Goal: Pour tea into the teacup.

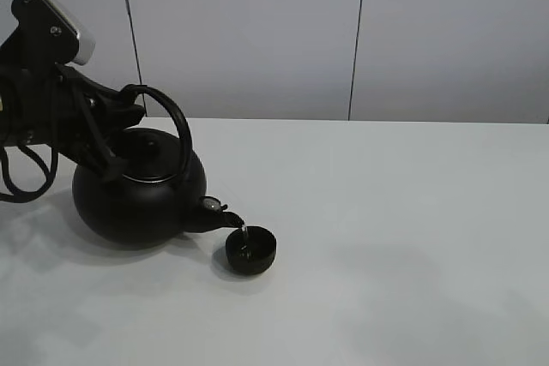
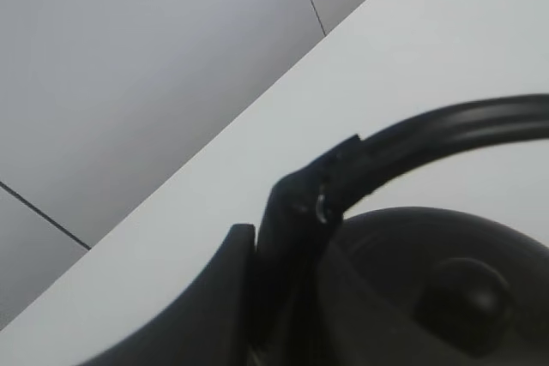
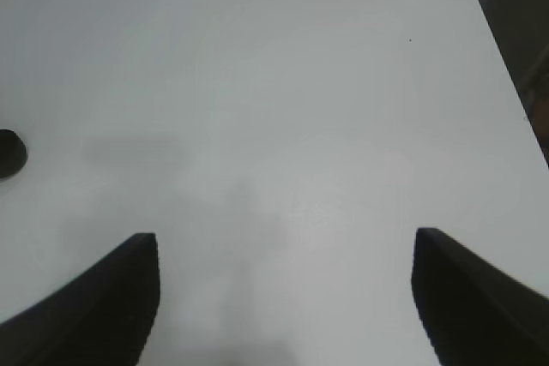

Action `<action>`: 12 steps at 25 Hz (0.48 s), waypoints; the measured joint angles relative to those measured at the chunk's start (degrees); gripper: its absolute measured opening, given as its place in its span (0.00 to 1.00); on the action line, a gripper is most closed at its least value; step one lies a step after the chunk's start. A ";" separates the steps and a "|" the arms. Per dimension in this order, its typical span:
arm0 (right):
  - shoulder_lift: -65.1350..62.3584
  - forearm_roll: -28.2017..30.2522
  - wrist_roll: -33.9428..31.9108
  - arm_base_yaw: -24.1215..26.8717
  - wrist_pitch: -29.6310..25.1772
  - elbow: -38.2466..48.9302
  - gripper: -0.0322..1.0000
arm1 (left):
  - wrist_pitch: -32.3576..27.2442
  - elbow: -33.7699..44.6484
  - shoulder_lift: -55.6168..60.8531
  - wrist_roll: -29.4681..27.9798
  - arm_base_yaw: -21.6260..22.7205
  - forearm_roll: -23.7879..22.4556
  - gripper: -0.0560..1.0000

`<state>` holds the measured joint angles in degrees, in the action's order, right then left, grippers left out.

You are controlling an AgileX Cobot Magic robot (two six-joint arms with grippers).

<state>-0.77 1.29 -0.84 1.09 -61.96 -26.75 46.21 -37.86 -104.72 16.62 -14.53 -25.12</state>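
Left claw [image 1: 129,116] clamped on the handle [image 1: 177,122] of the kettle [image 1: 137,203], low on the arch at the side away from the spout. Kettle tipped forward, spout [image 1: 214,213] down, just above the teacup [image 1: 250,250]. Teacup sits on the table [image 1: 412,237], right beside the kettle's belly, under the spout tip. Thin pale line of tea [image 1: 243,232] runs from spout into the cup, barely visible. Can't read the fill level, the inside is too dark.

Right claw [image 3: 283,297] is wide apart, holding nothing, over bare table well away from the pour. The teacup [image 3: 9,153] shows only at the edge of its view.

Risks, as I judge them:
- Cup is tiny against the kettle, so tipping a bit more likely overshoots the rim or floods it.
- Can't see the level, so overflow is the main worry; I should level out early.
- Spout and belly are close to the cup, and swinging back could knock or drag it.
- Grip is off-centre on a thin round handle, so the heavy kettle may rotate in my fingers and jerk the stream.
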 joint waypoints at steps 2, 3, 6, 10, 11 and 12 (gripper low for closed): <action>0.00 0.00 0.00 0.00 0.00 0.00 0.57 | 0.00 0.00 0.00 0.28 0.00 0.00 0.16; 0.00 0.00 0.00 0.00 0.00 0.00 0.57 | 0.00 0.00 0.00 0.34 0.00 0.00 0.16; 0.00 0.00 0.00 0.00 0.00 0.00 0.57 | 0.00 0.00 0.00 0.52 0.00 0.00 0.16; 0.00 0.00 0.00 0.00 0.00 0.00 0.57 | 0.00 0.00 0.00 0.58 0.00 0.00 0.16; 0.00 0.00 0.00 0.00 0.00 0.00 0.57 | 0.00 0.00 0.00 0.64 0.00 0.00 0.16; 0.00 0.00 0.00 0.00 0.00 0.00 0.57 | 0.00 0.00 0.00 0.71 0.00 0.00 0.16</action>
<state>-0.77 1.29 -0.84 1.09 -61.96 -26.75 46.21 -37.86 -104.72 17.33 -14.53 -25.12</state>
